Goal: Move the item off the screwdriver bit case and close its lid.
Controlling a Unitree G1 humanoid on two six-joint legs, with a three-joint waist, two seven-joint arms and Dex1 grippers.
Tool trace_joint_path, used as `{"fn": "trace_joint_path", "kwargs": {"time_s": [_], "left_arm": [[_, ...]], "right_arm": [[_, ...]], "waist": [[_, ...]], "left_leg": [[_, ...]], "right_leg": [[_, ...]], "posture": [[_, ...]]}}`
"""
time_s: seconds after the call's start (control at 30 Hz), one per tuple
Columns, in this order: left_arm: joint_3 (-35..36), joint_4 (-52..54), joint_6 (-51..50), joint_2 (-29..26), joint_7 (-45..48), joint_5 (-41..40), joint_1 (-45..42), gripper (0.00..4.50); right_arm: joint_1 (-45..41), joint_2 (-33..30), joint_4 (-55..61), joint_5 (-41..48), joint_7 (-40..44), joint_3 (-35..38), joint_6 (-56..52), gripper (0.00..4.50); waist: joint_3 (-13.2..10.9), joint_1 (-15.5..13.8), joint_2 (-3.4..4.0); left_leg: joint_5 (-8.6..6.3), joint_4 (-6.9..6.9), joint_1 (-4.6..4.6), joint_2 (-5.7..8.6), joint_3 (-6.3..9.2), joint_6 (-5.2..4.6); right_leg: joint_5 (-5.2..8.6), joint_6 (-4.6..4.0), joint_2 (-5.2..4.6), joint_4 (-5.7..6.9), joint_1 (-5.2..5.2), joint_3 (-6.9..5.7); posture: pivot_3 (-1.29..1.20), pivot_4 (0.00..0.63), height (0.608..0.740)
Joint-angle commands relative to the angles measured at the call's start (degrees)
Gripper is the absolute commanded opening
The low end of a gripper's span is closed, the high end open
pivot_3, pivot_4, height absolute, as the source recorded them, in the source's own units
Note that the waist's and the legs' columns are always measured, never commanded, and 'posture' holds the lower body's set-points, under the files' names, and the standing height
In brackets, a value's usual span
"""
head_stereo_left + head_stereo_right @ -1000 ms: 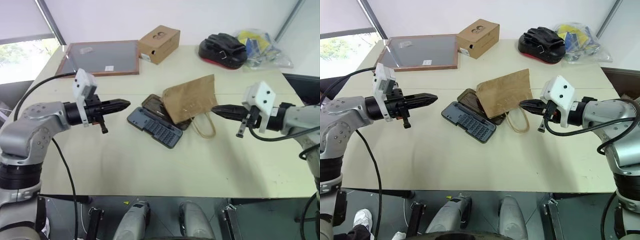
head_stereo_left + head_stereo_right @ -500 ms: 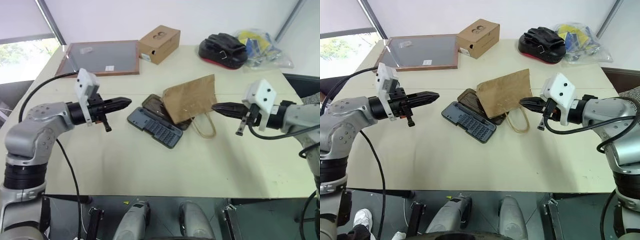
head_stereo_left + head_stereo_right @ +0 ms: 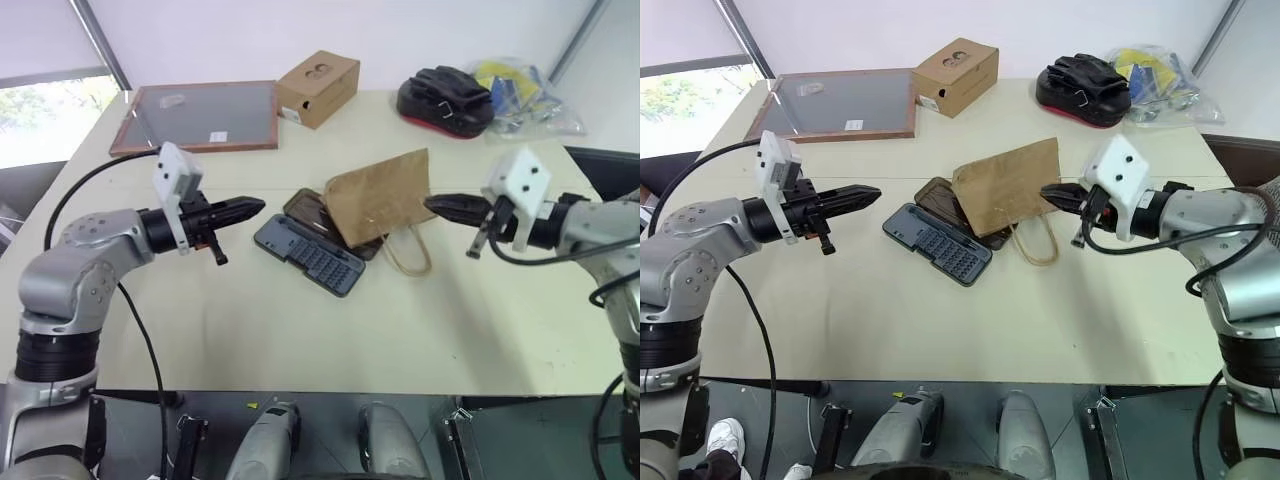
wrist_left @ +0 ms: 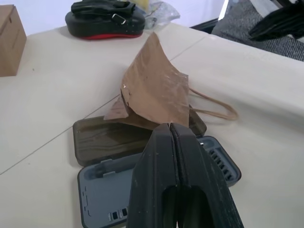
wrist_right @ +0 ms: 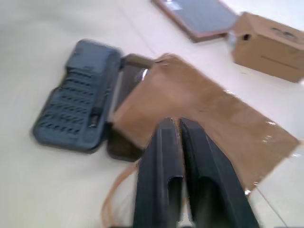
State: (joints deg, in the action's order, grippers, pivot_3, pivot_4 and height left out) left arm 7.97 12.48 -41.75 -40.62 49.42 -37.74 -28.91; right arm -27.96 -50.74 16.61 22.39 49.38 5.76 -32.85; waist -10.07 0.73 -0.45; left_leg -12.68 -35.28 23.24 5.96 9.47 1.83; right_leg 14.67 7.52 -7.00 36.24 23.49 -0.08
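The screwdriver bit case lies open mid-table, its grey-blue base (image 3: pixel 308 257) showing rows of bits. Its lid (image 3: pixel 305 209), smoky brown, lies flat behind the base. The item, a brown paper bag (image 3: pixel 380 195), rests tilted over the lid's right part, with its loop handles (image 3: pixel 410 262) on the table. My left gripper (image 3: pixel 257 208) hovers shut, left of the case and pointing at it. My right gripper (image 3: pixel 430 205) hovers above the bag's right edge, fingers parted by a narrow gap (image 5: pixel 176 122) with nothing between them.
At the back of the table (image 3: pixel 300 340) stand a wood-framed dark board (image 3: pixel 200 115), a cardboard box (image 3: pixel 318 87), a black-and-red pouch (image 3: pixel 445 100) and a clear plastic bag (image 3: pixel 525 95) of yellow and blue things.
My right gripper has crept forward and slightly up, still above the bag's right edge, and its fingers have parted a little. The left gripper, bag and case have stayed put.
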Motion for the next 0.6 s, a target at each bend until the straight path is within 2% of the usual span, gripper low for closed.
{"fn": "trace_joint_path", "kwargs": {"time_s": [0.03, 0.13, 0.2, 0.27, 0.43, 0.6], "left_arm": [[0.3, 1.4, 1.4, 0.6, -0.7, 0.2, -0.4, 0.00], [-0.8, 0.9, 1.9, 1.5, -0.6, 0.8, -0.9, 0.00], [-1.6, 0.2, 2.7, 2.1, -0.5, 1.7, -1.4, 0.00], [-2.1, -0.5, 3.2, 2.5, -0.4, 2.3, -1.9, 0.00], [-2.7, -0.4, 3.9, 3.3, -0.9, 2.9, -1.8, 0.00], [-2.0, 1.4, 3.6, 3.3, -1.9, 3.0, -0.7, 0.00]], "right_arm": [[-3.6, 2.6, -4.9, -3.6, -2.3, -2.4, 3.6, 1.95], [-8.8, 7.1, -14.0, -8.1, -4.5, -6.1, 8.0, 3.51], [-14.3, 10.2, -24.5, -12.5, -6.3, -8.7, 13.4, 4.48], [-19.1, 12.8, -33.3, -15.1, -7.3, -10.1, 17.2, 4.48], [-32.5, 20.5, -57.9, -15.2, -12.7, -7.0, 20.3, 4.48], [-40.6, 23.6, -74.8, -15.6, -15.1, -4.7, 24.7, 4.48]], "waist": [[0.0, 0.1, 0.00], [0.0, 0.3, 0.02], [0.0, 0.4, 0.02], [0.0, 0.4, 0.03], [0.0, 0.5, 0.03], [0.0, 0.4, 0.03]], "left_leg": [[0.00, 0.00, 0.00, 0.00, 0.00, 0.00], [0.01, 0.00, -0.03, -0.01, -0.05, 0.01], [0.02, 0.00, -0.03, -0.01, -0.06, 0.03], [0.07, 0.03, -0.03, 0.01, -0.12, 0.09], [0.27, 0.05, -0.02, 0.01, -0.11, 0.44], [0.29, 0.12, 0.01, 0.02, -0.08, 0.48]], "right_leg": [[0.00, 0.00, 0.00, 0.00, 0.00, 0.00], [-0.03, -0.03, 0.01, 0.01, 0.00, 0.01], [-0.04, -0.04, 0.01, 0.02, 0.02, 0.04], [-0.07, -0.07, 0.02, 0.03, 0.06, 0.07], [-0.10, -0.07, 0.03, 0.06, 0.10, 0.08], [-0.12, -0.09, 0.05, 0.07, 0.15, 0.09]], "posture": [[0.00, 0.150, 0.740], [0.00, 0.150, 0.740], [0.00, 0.150, 0.740], [0.00, 0.150, 0.740], [0.00, 0.150, 0.740], [0.00, 0.150, 0.740]]}}
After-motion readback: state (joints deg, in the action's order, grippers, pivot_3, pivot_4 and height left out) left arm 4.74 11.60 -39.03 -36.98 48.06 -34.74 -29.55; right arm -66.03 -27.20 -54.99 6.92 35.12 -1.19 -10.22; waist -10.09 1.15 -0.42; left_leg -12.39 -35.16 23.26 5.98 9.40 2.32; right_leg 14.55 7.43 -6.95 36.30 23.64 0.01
